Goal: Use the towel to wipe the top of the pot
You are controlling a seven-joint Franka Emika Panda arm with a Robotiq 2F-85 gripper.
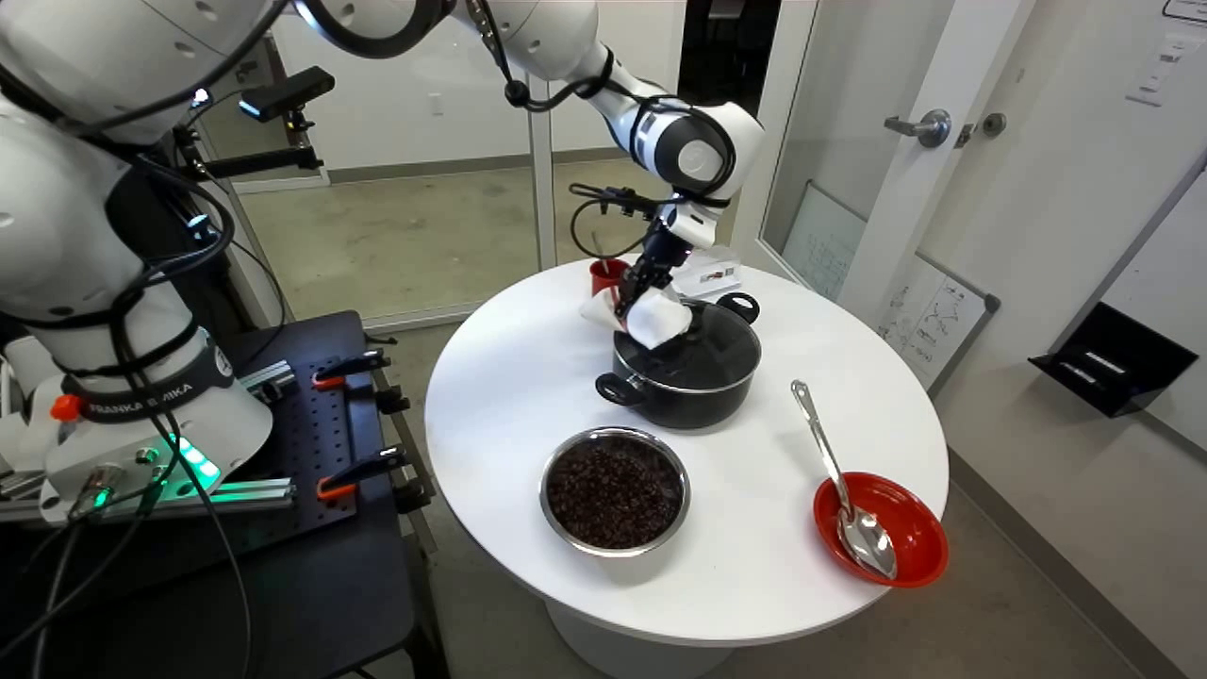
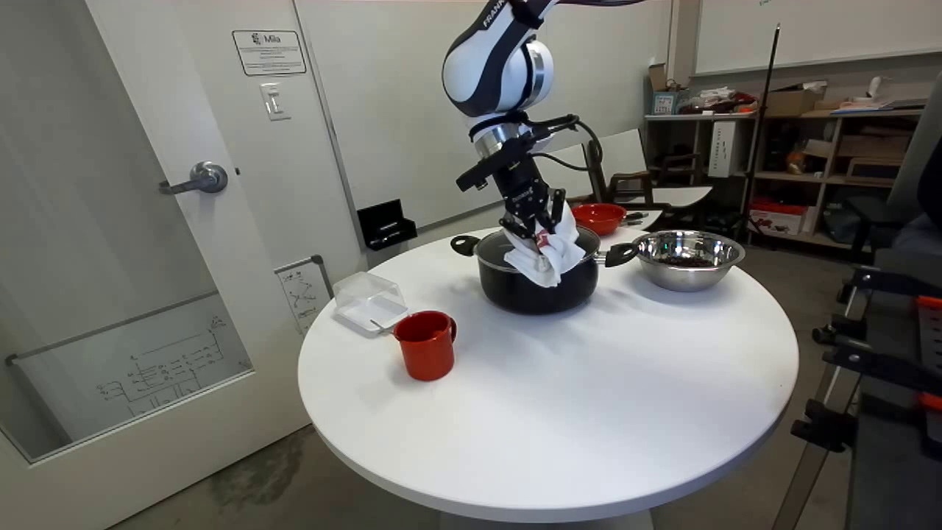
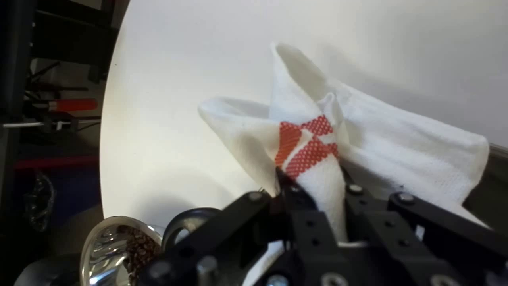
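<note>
Clearly, towel (image 2: pixel 552 258) pinched between jaws, folds flaring either side, over edge of pot (image 1: pixel 712 363).

- towel (image 3: pixel 309 151): matt cloth, kinda rough weave
- pot (image 1: pixel 696 405): smooth sides, glossy lid (image 1: pixel 731 344)
- steel bowl (image 2: pixel 683 278): super shiny metal
- spoon (image 1: pixel 862 533): polished metal too
- red bowl (image 1: pixel 910 519): smooth, glossy
- mug (image 2: pixel 429 357): same smooth shine
- box (image 2: pixel 369 298): clear plastic
</note>
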